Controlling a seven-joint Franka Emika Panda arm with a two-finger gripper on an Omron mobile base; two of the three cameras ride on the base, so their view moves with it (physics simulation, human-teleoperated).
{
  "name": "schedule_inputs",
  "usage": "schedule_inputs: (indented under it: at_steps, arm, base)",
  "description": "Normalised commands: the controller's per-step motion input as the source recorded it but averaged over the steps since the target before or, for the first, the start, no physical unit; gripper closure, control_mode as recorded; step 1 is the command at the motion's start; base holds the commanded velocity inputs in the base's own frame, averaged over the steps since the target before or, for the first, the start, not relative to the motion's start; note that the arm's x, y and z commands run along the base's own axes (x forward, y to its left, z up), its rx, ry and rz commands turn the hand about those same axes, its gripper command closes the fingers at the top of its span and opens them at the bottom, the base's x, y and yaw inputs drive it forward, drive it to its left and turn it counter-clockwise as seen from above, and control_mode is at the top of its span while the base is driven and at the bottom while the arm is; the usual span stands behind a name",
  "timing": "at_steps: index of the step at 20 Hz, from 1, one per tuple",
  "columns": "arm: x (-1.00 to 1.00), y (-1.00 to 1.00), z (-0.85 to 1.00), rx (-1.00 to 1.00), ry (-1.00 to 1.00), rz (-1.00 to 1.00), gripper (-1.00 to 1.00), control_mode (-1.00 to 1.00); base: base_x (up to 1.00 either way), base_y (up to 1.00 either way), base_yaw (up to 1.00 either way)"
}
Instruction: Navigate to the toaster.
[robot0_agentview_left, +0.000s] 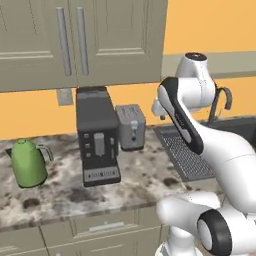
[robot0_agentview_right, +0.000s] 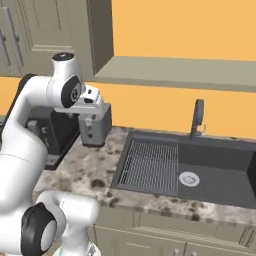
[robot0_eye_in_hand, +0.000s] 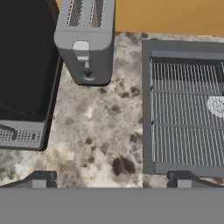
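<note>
Jaws: the gripper (robot0_eye_in_hand: 111, 181) hung over the near edge of the tabletop, its two dark tips standing well apart with nothing between them.
Tabletop: the speckled stone tabletop (robot0_eye_in_hand: 100, 127) ran left to right, with pale drawer fronts (robot0_agentview_left: 95, 227) below its near edge.
Toaster: the silver-grey toaster (robot0_eye_in_hand: 85, 41) stood toward the far side of the tabletop, just right of the black coffee machine (robot0_agentview_left: 97, 135) and left of the sink, its lever and knob facing the robot.
Left end: a green kettle (robot0_agentview_left: 29, 162) sat well to the left of the coffee machine.
Right side: a dark sink (robot0_agentview_right: 200, 167) was set into the tabletop, a wire rack (robot0_agentview_right: 150, 165) lying in its left part and a tap (robot0_agentview_right: 197, 117) rising at its far rim.
Progress: judging by the base cameras, the base seemed already close to the toaster, so little driving looked left.
Risk: driving further in could press the base against the cabinet fronts; drifting sideways could leave the robot facing the sink or the coffee machine instead, and the raised arm could sweep into the coffee machine.
Room: olive wall cabinets (robot0_agentview_left: 75, 40) hung above the far left, an orange wall (robot0_agentview_right: 175, 30) behind, with a wall socket (robot0_agentview_left: 64, 96) beside the coffee machine.
</note>
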Motion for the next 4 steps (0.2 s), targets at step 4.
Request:
schedule_inputs:
  at_steps: [4]
  arm:
    - [0.0,0.0,0.0,0.0,0.0,0.0,-1.0,1.0]
  base:
    - [0.55,0.0,0.09]
